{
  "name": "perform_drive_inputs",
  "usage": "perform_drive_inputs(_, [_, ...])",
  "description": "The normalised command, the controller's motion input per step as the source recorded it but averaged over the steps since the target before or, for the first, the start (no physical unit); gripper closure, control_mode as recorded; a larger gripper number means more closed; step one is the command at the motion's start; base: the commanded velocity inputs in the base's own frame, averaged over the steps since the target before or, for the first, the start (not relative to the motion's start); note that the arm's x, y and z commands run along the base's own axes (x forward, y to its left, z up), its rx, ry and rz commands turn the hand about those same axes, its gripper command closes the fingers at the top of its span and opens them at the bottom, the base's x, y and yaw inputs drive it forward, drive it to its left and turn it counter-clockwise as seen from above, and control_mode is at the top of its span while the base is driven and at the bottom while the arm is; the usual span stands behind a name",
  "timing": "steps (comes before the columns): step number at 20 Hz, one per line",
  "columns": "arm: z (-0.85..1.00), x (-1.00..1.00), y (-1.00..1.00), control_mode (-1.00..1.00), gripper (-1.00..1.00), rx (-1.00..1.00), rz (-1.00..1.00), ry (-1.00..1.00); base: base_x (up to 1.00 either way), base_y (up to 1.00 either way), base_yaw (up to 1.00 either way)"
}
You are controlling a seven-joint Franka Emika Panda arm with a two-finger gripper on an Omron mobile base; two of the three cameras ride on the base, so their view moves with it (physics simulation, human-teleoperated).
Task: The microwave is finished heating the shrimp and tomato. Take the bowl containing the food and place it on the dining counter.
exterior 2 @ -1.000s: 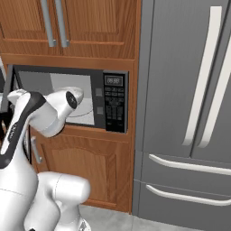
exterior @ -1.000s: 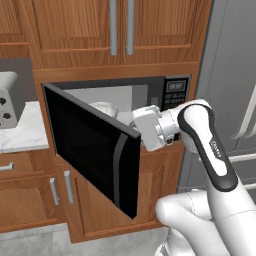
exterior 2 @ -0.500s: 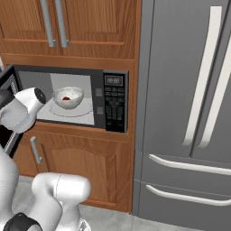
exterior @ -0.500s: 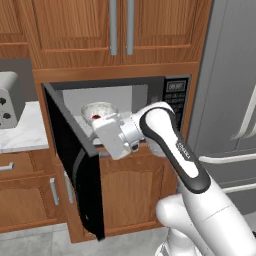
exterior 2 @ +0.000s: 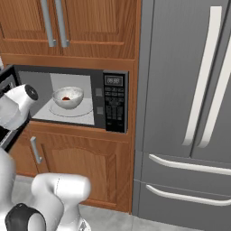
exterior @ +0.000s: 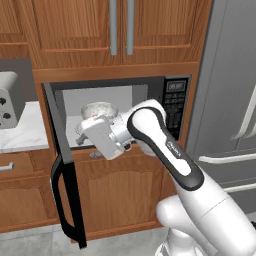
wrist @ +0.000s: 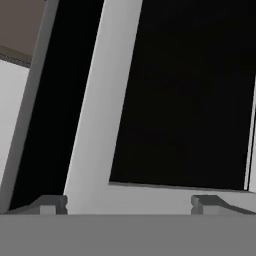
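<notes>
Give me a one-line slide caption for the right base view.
Microwave door swung open, marbled bowl with red tomato waiting on the turntable.

Arm bent at elbow, forearm reached left; gripper (wrist: 129, 204) pointed left, fingertips (wrist: 50, 204) wide apart, nothing btwn them.

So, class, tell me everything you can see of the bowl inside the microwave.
The bowl is small, round and pale, whitish grey with deep rounded sides. It sits upright near the middle of the round turntable on the light grey floor of the microwave, whose door is swung wide open. A small red piece shows inside it, probably the tomato. Nothing but the turntable touches it; the robot's hand is in front of the opening, and its gripper faces the door, fingers apart.
</notes>
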Motion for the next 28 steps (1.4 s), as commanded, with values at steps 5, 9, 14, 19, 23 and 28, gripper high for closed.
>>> perform_drive_inputs(5, [0.0,0.01,-1.0,-1.0,-1.0,0.0,-0.38,-0.01,0.0,0.0,0.0])
perform_drive_inputs(9, [0.0,0.05,-1.0,-1.0,-1.0,0.0,-0.4,0.0,0.0,0.0,0.0])
perform_drive_inputs(14, [0.03,0.04,-1.0,-1.0,-1.0,0.0,-0.45,0.03,0.0,0.0,0.0])
perform_drive_inputs(19, [0.06,0.53,-1.0,-1.0,-1.0,-0.03,-0.38,0.14,0.0,0.0,0.0])
perform_drive_inputs(23, [0.0,0.57,-0.77,-1.0,-1.0,-0.14,-0.14,0.16,0.0,0.0,0.0])
perform_drive_inputs(28, [0.0,0.0,-0.03,-1.0,-1.0,-0.11,0.0,-0.03,0.0,0.0,0.0])
